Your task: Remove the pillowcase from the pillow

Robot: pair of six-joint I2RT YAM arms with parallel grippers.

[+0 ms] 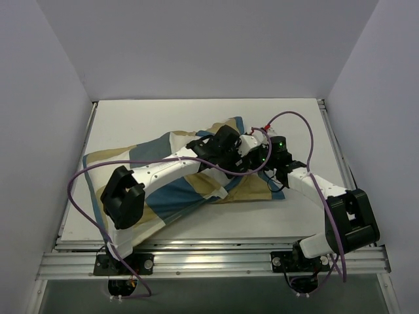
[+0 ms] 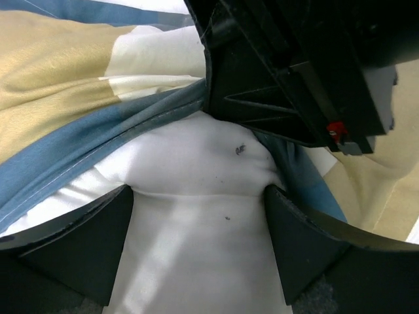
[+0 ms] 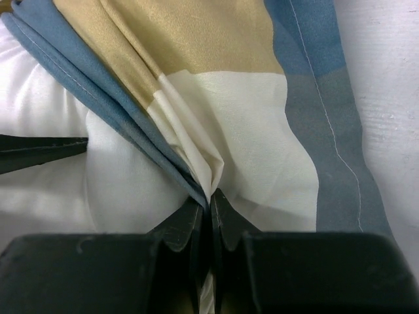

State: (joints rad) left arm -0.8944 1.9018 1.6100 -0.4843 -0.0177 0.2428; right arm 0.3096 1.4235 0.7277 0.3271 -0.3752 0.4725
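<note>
The pillowcase, in blue, tan and white blocks, lies diagonally across the table with the pillow inside it. The white pillow shows at the cover's open end. My left gripper is open there, and its fingers stand wide apart with the pillow's white cloth between them. My right gripper is close beside it, shut on a pinched fold of the pillowcase's edge. The bunched pillowcase fans out from those jaws, and the pillow shows on their left.
The white table is walled at the back and both sides. Purple cables loop above the right arm and over the left side. A metal rail runs along the near edge. The right gripper's black body hangs just above the left fingers.
</note>
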